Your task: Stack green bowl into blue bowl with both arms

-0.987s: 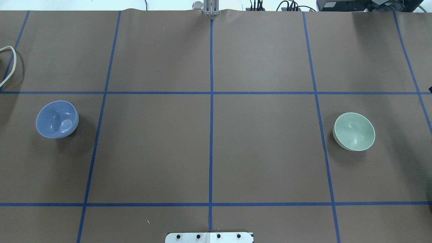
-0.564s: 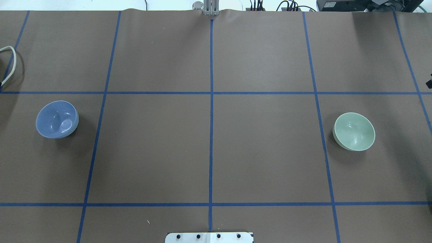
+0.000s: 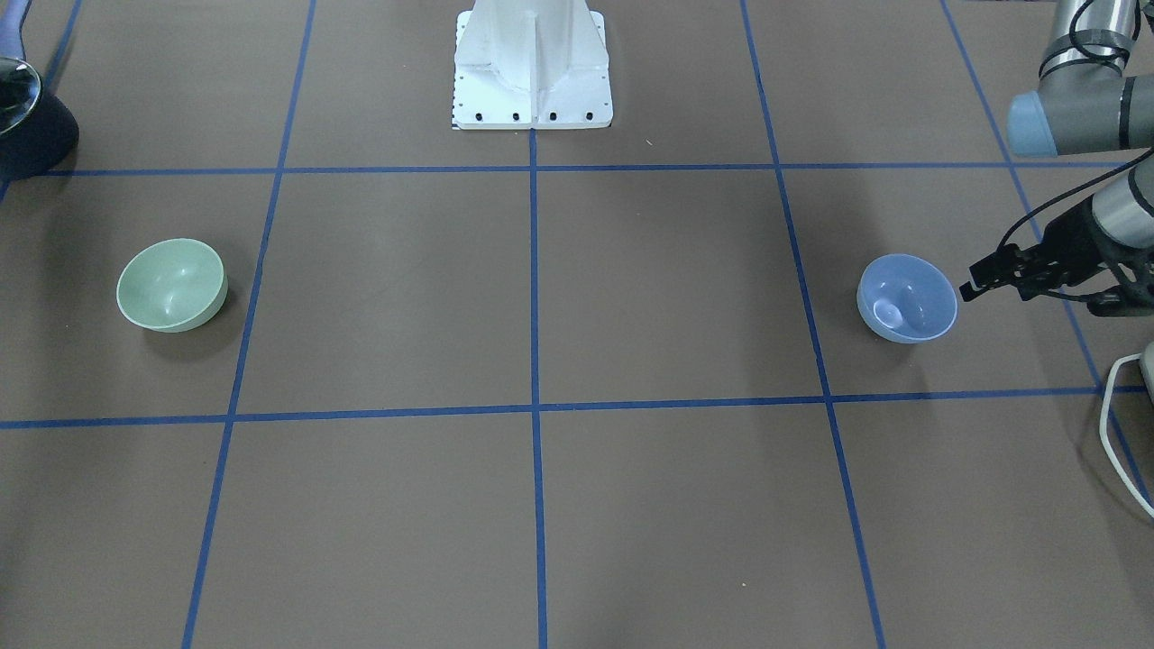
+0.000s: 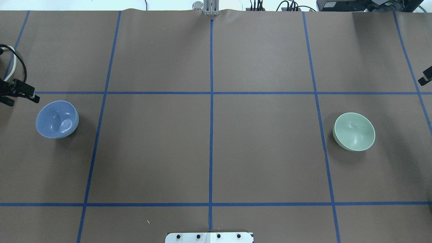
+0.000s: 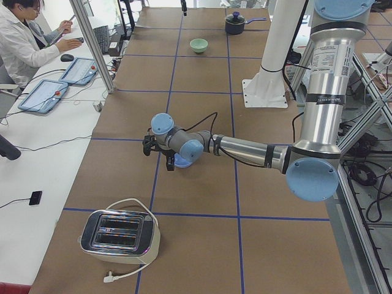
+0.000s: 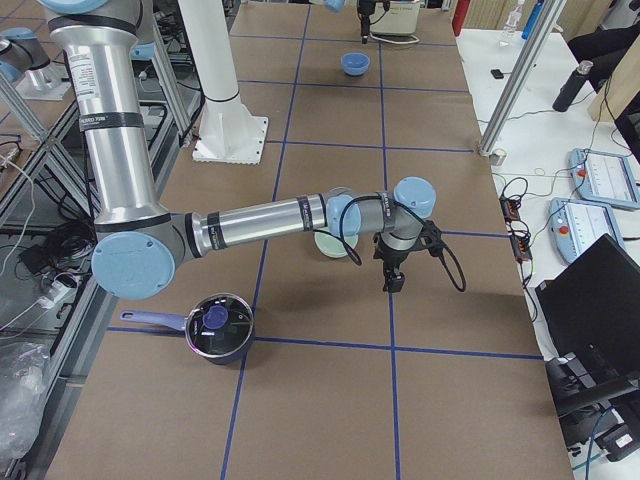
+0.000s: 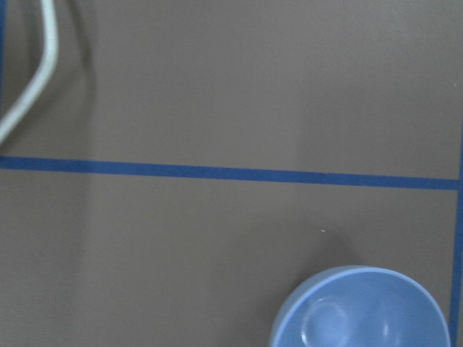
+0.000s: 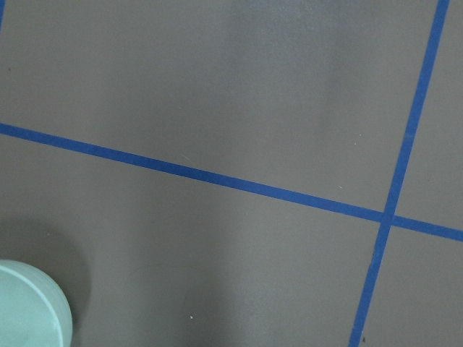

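Two end effectors, one at each end of the tabletop (image 4: 216, 152). Left end effector (image 4: 21, 99): fingers look spread, nothing held, hovering just beside the blue bowl (image 4: 56, 119), clear of its rim. Right end effector (image 4: 426, 76): only a tip shows in the overhead view, so can't tell if parted or closed; near the green bowl (image 4: 353, 131), not touching. Bowls upright, well apart, same grid row. Toaster (image 5: 119, 236) sits past the blue bowl, lidded pot (image 6: 218, 330) past the green bowl.
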